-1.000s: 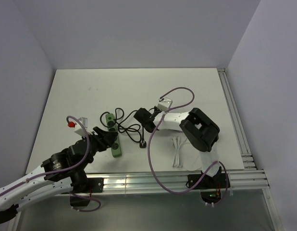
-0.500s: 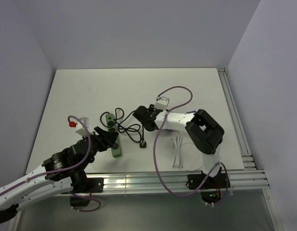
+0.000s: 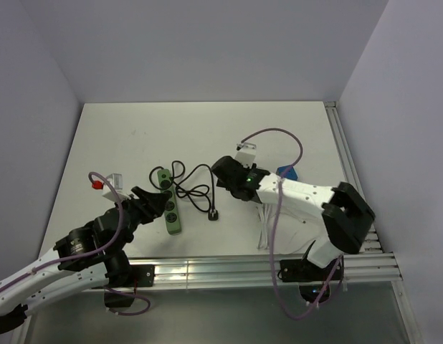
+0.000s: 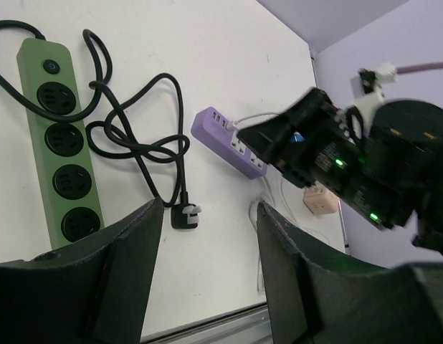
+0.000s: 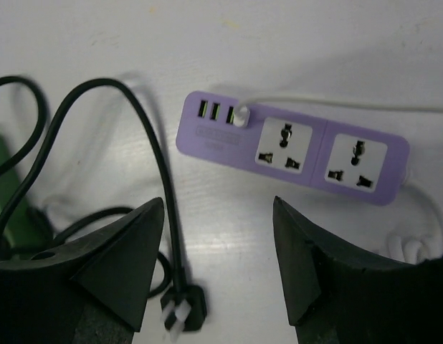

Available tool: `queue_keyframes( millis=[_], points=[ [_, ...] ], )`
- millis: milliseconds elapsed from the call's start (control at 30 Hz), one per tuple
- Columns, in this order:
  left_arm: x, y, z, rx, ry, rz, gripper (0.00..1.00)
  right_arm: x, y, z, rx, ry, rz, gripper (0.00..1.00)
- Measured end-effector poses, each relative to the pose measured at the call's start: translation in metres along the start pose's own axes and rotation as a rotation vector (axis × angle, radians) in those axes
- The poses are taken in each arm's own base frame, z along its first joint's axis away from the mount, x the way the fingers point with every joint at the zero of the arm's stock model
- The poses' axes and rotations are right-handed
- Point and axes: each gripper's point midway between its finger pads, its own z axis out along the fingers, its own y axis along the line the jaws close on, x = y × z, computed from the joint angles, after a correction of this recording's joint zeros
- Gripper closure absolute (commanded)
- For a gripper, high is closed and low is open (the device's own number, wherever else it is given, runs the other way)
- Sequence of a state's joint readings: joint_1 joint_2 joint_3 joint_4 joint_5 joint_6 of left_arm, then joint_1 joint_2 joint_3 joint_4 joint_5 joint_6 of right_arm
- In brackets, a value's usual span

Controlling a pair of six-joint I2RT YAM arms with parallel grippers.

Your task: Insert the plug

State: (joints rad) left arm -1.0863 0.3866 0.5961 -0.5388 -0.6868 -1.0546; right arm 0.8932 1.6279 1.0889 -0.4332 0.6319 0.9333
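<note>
From above, the plug [image 3: 287,172] lies on the table [image 3: 207,129], at the right of the middle. It is just beside the right forearm, on the far side, and partly hidden by it. The right claw [image 3: 223,172] is low over the middle of the table. The plug lies to the right of it, back along its own arm and not in front of its fingers. The left claw [image 3: 155,203] hovers at the middle of the green power strip [image 3: 168,201], well apart from the plug. So I judge that the right arm is much the nearer one, but it must pull back and turn to the right to reach the plug. Only a corner of the plug shows, so I cannot tell which way its pins point, and I see no clear long axis.

In the left wrist view, the left claw [image 4: 209,215] has its fingers wide apart and holds nothing. The green power strip runs along the left side. A small blue spot behind the right claw may be the plug, but it is too small to be sure.

In the right wrist view, the right claw [image 5: 218,208] is also spread and empty. The purple strip [image 5: 293,147] lies just beyond its fingertips. The plug is not in this view.
</note>
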Motion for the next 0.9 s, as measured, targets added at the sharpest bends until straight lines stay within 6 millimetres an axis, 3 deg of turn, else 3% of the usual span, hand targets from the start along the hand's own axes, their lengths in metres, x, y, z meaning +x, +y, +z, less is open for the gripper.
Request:
queue_keyframes(
  millis=[133,267,333,433,567,667,900],
  points=[
    [-0.003,0.001,-0.001,-0.007,-0.013,0.006,0.39,-0.003,-0.006,-0.037,-0.147,0.022,0.008,0.32],
    [-0.005,0.002,-0.001,-0.006,-0.018,0.018,0.39,-0.033,-0.01,-0.073,-0.245,-0.045,0.061,0.32],
    [-0.004,0.001,0.0,-0.006,-0.018,0.022,0.39,-0.049,-0.016,-0.082,-0.247,-0.077,0.088,0.32],
    [-0.003,0.001,0.002,-0.01,-0.012,0.034,0.4,-0.072,-0.037,-0.074,-0.176,-0.1,0.138,0.3],
    [0.002,-0.001,0.004,-0.019,0.01,0.058,0.4,-0.097,-0.098,-0.042,0.007,-0.103,0.243,0.25],
    [0.004,-0.003,0.005,-0.018,0.022,0.064,0.4,-0.112,-0.134,-0.032,0.1,-0.126,0.309,0.18],
    [0.005,-0.003,0.005,-0.017,0.025,0.068,0.4,-0.118,-0.178,-0.026,0.22,-0.128,0.324,0.07]
  ],
)
